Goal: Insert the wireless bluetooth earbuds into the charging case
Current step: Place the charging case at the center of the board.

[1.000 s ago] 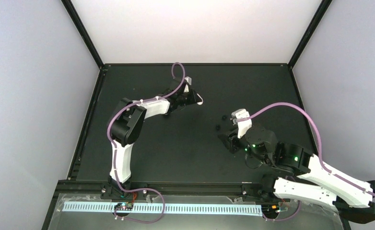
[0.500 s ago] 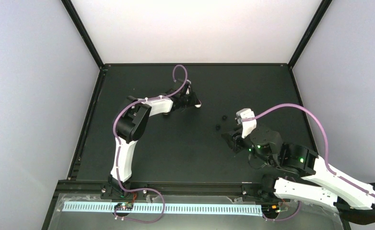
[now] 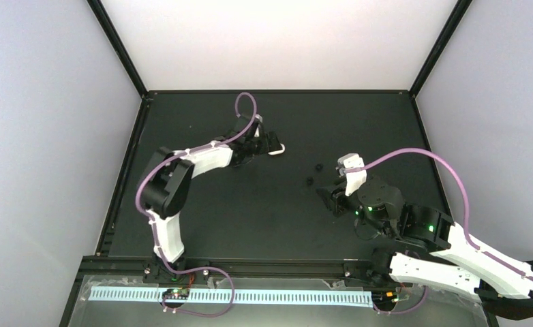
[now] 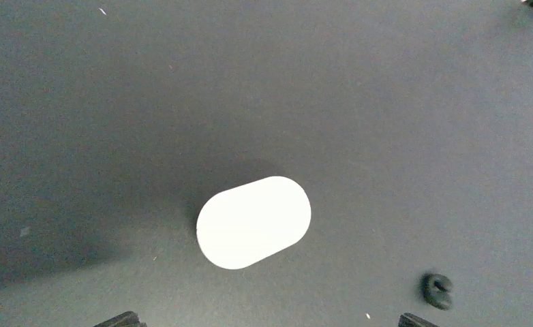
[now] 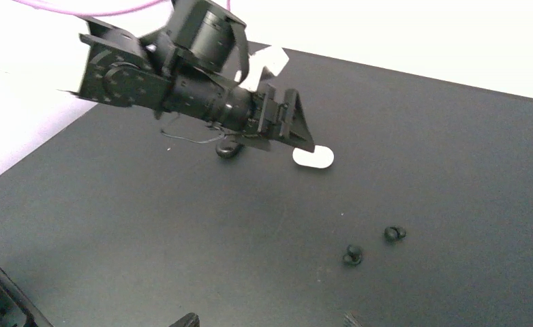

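Note:
The white pill-shaped charging case (image 3: 276,148) lies flat on the black table with its lid shut. My left gripper (image 3: 266,141) hovers just over it, open wide; in the left wrist view the case (image 4: 253,222) sits ahead of the two fingertips (image 4: 124,319), touching neither. Two black earbuds (image 3: 317,167) (image 3: 309,181) lie loose to the right of the case. One earbud (image 4: 437,291) shows near the left gripper's right fingertip. My right gripper (image 3: 326,195) is open and empty, short of the earbuds (image 5: 352,255) (image 5: 393,234).
The black table (image 3: 250,218) is framed by a raised black rim and white walls. My left arm (image 5: 202,95) reaches across the back of the right wrist view, above the case (image 5: 313,157).
My left gripper has opened and let go of the white case, which now lies on the table. The left arm swung slightly left. The right gripper drew back a little from the earbuds.

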Motion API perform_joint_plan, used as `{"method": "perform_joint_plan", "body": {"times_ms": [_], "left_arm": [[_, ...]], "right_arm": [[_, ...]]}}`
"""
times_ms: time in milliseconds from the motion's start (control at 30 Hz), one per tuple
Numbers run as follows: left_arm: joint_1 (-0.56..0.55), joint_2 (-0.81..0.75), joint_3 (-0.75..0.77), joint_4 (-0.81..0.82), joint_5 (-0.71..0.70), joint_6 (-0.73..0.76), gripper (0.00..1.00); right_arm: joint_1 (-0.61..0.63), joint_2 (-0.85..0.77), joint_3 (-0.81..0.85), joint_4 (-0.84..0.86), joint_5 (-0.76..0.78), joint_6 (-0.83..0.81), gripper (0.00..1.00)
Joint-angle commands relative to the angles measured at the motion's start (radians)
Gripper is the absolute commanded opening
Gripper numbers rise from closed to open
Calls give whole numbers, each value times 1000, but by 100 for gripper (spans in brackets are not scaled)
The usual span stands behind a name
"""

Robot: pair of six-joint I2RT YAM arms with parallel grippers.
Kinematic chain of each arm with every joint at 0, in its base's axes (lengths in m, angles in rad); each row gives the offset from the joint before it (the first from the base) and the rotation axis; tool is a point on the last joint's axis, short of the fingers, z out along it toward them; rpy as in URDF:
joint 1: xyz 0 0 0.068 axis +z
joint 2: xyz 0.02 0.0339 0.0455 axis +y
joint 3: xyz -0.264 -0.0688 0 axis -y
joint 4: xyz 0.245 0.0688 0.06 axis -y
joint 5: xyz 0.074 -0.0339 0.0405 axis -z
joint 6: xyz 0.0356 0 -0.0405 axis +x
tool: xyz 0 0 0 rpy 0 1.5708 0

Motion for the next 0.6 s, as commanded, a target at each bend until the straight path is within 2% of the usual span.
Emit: {"method": "perform_joint_plan", "body": {"times_ms": [0, 133, 233, 367, 567], "left_arm": [[6, -161, -60, -53, -59, 45, 99], [14, -267, -106, -186, -187, 77, 99], [45, -273, -106, -287, -287, 110, 99], [136, -208, -54, -415, -212, 150, 99], [185, -115, -11, -421, -150, 202, 99]], "right_arm": [[-5, 1, 27, 24, 24, -25, 54], [-4, 5, 16, 30, 10, -27, 55], [-4, 8, 6, 34, -1, -27, 55], [-5, 15, 0, 32, 1, -30, 55], [-5, 29, 7, 27, -2, -27, 55]]}}
